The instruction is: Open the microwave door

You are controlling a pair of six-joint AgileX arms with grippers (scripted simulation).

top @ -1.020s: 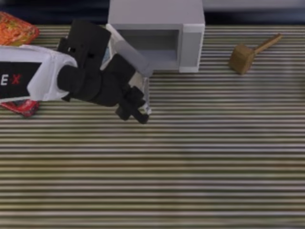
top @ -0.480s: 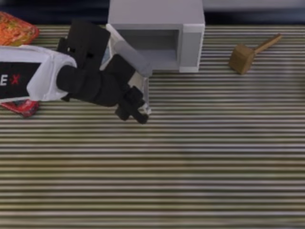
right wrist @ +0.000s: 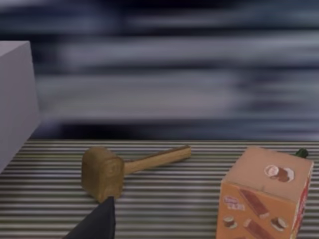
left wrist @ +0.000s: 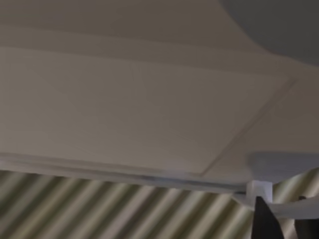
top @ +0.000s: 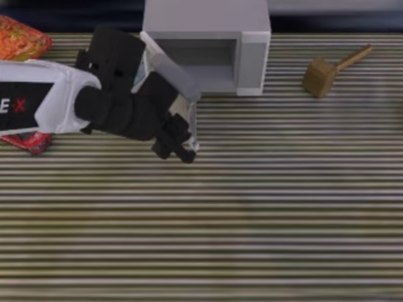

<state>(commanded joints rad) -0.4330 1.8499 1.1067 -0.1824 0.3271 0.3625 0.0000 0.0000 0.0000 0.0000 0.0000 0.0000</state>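
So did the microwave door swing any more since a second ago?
No. In the top view the microwave door stays at the same angle against the microwave, with the left end effector at its outer edge as before.

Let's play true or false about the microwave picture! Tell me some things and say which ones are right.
1. The light-grey microwave door is swung open. True.
2. The black left gripper is at the door's outer edge, by the handle. True.
3. The wooden mallet lies inside the boxy white microwave. False: it lies on the striped table, to the right of the microwave.
4. The orange carton with snack pictures is lying flat. False: in the right wrist view it stands upright on the table.
5. The right arm is holding the door. False: the left arm is at the door; the right arm is out of the top view.
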